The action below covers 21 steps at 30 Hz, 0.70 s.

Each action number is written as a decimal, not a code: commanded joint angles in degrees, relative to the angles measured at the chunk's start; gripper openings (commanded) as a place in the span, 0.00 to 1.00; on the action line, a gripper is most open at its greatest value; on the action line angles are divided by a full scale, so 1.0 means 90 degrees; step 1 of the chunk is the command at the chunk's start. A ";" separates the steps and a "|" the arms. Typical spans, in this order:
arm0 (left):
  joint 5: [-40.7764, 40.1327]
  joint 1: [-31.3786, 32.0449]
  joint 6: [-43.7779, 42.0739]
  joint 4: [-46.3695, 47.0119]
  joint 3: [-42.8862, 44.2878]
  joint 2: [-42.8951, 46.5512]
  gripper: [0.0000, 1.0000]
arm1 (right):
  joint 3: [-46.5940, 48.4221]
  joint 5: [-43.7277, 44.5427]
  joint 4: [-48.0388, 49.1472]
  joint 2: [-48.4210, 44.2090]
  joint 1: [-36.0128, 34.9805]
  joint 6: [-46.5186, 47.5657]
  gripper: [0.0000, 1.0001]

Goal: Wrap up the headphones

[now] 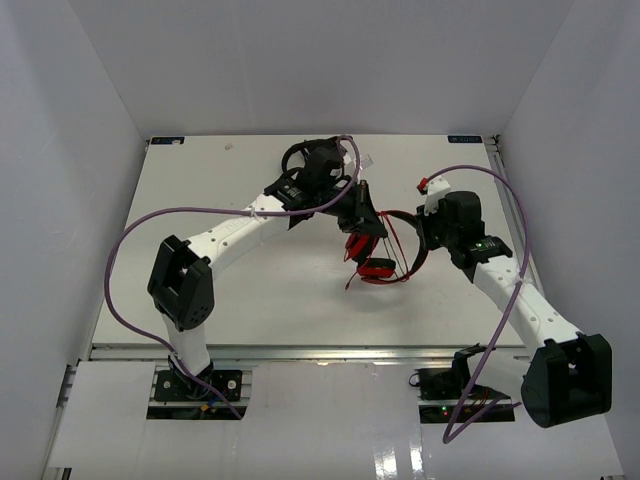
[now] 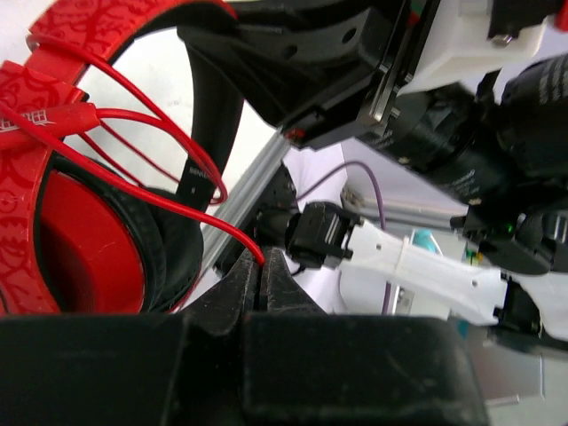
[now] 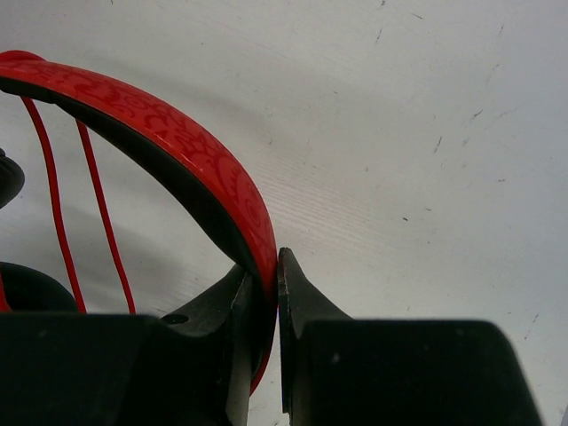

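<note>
From the left: my left gripper [image 2: 264, 266] has its fingertips pressed together on the thin red cable [image 2: 232, 232], nipping it at the very tips. I judge I hold it that finely so I can lead the free length around under light tension without it slipping off.

Just past it, several strands of that cable already cross the open span beside the red ear cup [image 2: 84, 253]. The wrist view shows them fanning out from one spot on the band, so some turns are on. I judge the wrapping is partly done.

The headphones [image 1: 385, 262] sit between my two grippers, right of the table's [image 1: 250, 290] middle and near the far half. I cannot tell from above whether the cups rest on the surface or hang clear.

On the right, my right gripper [image 3: 275, 275] is clamped on the red headband [image 3: 169, 133], one finger on the patterned outer face and one on the black inner side. That grip works as the anchor: it steadies the band and leaves its arch open, so my left side has room to pass the cable round. Two strands hang from the band to its left.
</note>
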State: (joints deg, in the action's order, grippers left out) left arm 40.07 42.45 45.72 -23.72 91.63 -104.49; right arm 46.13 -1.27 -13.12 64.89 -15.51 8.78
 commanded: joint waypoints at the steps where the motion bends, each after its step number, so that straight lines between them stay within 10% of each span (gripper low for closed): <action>1: -0.0785 0.0160 0.0506 0.0331 0.0276 0.0094 0.01 | 0.0125 0.0104 0.0668 0.0120 -0.0036 -0.0626 0.08; 21: -0.1278 0.0444 0.0794 0.0360 0.0258 -0.0368 0.31 | 0.0431 -0.0318 0.0427 0.0612 0.0073 -0.1269 0.08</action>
State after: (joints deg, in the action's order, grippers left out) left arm 29.56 46.03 52.15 -21.33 92.75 -109.62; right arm 46.46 -1.69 -12.10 70.42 -15.44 0.22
